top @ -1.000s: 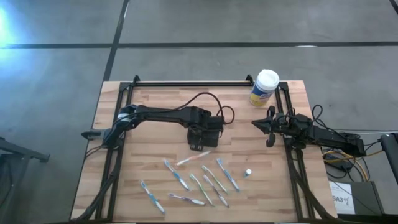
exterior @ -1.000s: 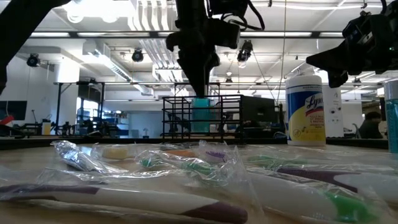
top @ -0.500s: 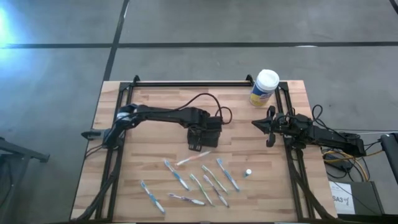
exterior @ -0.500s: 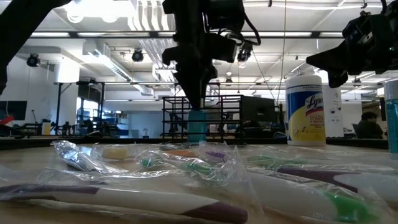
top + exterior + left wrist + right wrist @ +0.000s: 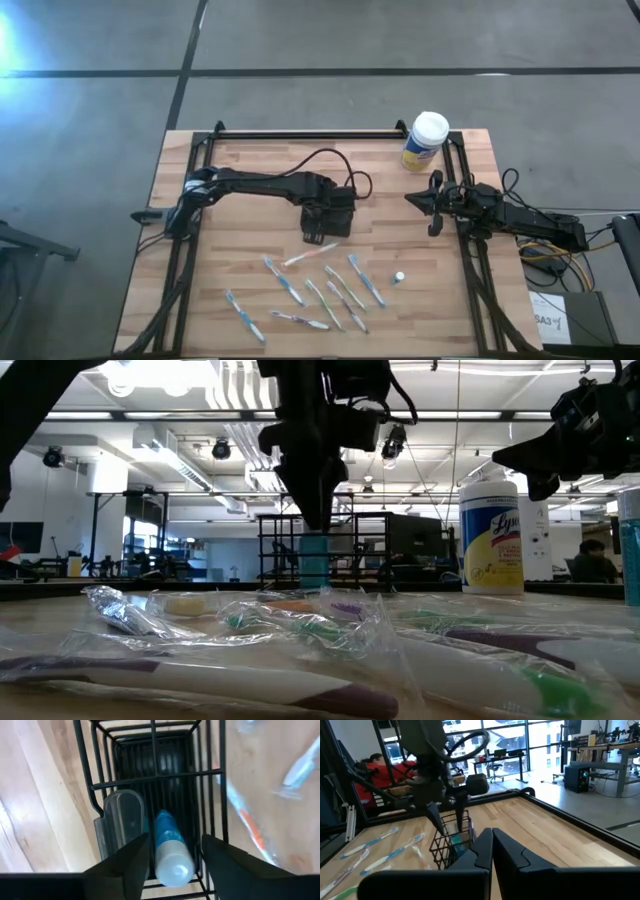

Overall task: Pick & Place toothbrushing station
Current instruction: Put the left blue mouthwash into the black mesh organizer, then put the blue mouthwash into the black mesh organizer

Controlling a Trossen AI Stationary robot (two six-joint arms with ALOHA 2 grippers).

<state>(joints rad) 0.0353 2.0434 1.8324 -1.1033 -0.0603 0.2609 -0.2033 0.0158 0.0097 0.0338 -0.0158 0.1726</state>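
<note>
Seen only from the wrist: left gripper [image 5: 170,851] fingers spread astride a blue-and-white tube [image 5: 169,851] inside the toothbrushing station [image 5: 155,775]. Right gripper [image 5: 434,206] (pressed together) idles well apart from it. "Ly" legible on the canister [image 5: 490,532].

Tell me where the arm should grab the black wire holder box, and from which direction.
Grip a top rim wire of the holder box from straight above, one finger inside and one outside. Its open top faces up and its walls are thin wire. The left gripper is open directly over it, straddling the blue tube standing inside, so probably shift sideways first. The right gripper waits at the table's right edge.
</note>
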